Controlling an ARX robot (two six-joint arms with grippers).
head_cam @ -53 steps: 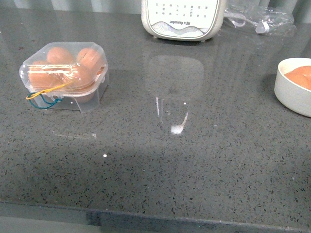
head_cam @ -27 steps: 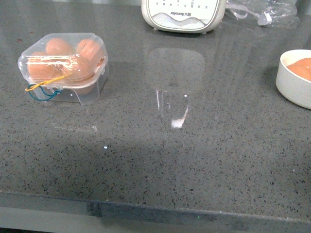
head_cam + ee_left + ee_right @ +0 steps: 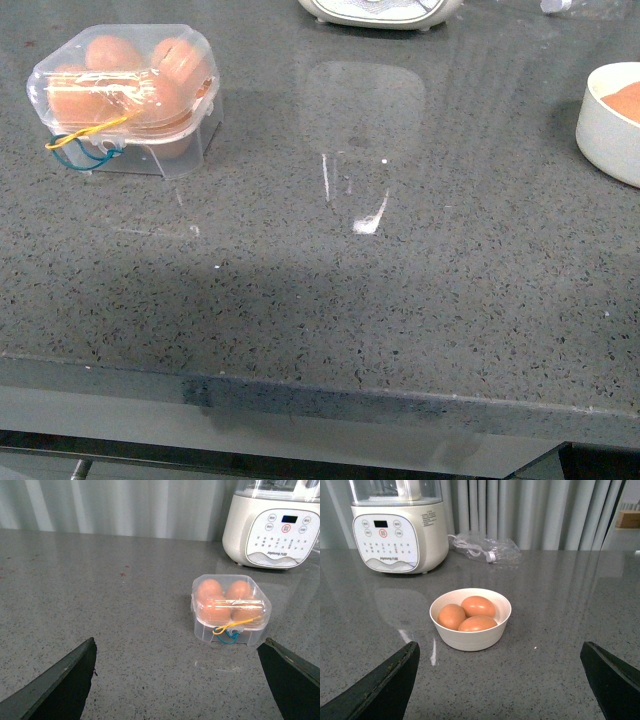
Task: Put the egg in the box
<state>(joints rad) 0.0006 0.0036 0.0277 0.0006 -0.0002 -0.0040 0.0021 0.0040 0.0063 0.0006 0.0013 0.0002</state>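
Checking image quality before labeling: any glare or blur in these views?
Front view: bright glare streaks on the speckled grey stone counter, slightly soft overall. Left wrist view: clear plastic egg box sharp, even light. Right wrist view: round white bowl sharp, faint counter reflections.

Speckled grey stone counter (image 3: 400,300) before pale pleated curtains (image 3: 545,515).

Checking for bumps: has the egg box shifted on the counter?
No. Egg box, white bowl and appliance all sit higher in frame together; the camera tilted.
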